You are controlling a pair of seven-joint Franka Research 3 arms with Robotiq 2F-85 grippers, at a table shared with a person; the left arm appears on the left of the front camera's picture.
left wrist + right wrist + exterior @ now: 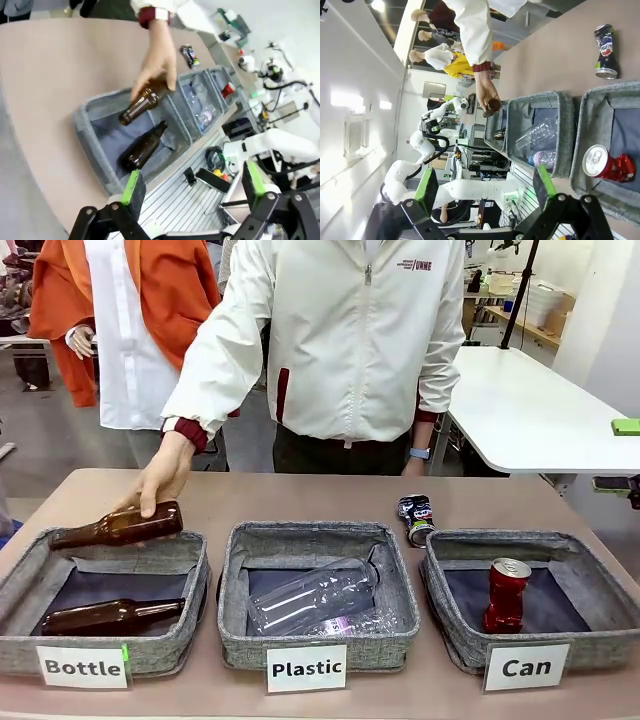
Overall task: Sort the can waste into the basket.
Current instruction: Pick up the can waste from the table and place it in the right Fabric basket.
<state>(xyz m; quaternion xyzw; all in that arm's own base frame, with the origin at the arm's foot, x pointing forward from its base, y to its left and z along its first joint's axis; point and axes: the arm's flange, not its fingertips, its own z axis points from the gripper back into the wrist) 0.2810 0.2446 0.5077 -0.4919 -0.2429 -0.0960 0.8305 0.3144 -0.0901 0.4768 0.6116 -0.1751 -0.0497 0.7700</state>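
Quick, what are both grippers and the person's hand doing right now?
Left gripper: open, empty.
Right gripper: open, empty.
Person's hand: holding a brown bottle.

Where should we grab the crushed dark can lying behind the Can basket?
Across its mid-body, from straight above. The dark can lies on its side, silver end toward the robot, close to the Can basket's far rim, so a low side approach looks blocked.

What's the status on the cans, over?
Left gripper, right gripper: jaws open, empty. Red can in Can basket; crushed dark can on table behind it. Person's hand on brown bottle at Bottle basket.
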